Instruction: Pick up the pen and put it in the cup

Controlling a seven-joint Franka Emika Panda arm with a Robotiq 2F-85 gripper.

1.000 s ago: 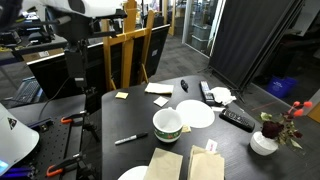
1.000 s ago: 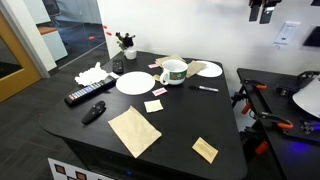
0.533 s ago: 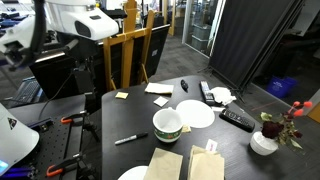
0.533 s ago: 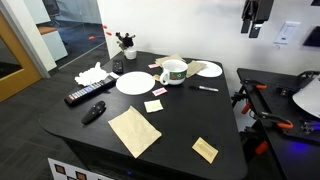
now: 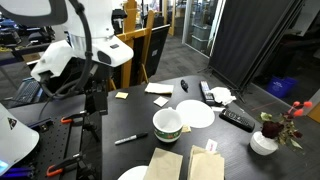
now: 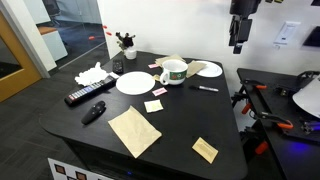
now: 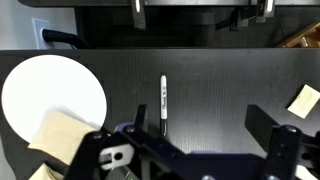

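Note:
The pen (image 5: 131, 139) is slim and dark with a paler section, and lies flat on the black table near its edge, beside the cup. It also shows in the other exterior view (image 6: 207, 89) and in the wrist view (image 7: 164, 103). The cup (image 5: 167, 124) is white, squat and green-banded, and stands upright; it also shows in the other exterior view (image 6: 174, 72) but only just shows in the wrist view. My gripper (image 7: 197, 135) is open and empty, high above the table edge, with the pen below near its left finger. It shows in both exterior views (image 5: 95, 100) (image 6: 238, 35).
White plates (image 5: 195, 113) (image 6: 133, 83) (image 7: 55, 95) flank the cup. Brown napkins (image 5: 165, 165), a sticky note (image 7: 305, 98), a remote (image 6: 88, 94), a black oval object (image 6: 93, 112), a flower vase (image 5: 265, 140) and a brown paper (image 6: 135, 130) lie on the table (image 6: 180, 120).
The arm has swung in and come down toward the table edge near the pen. The pen and the cup have not moved.

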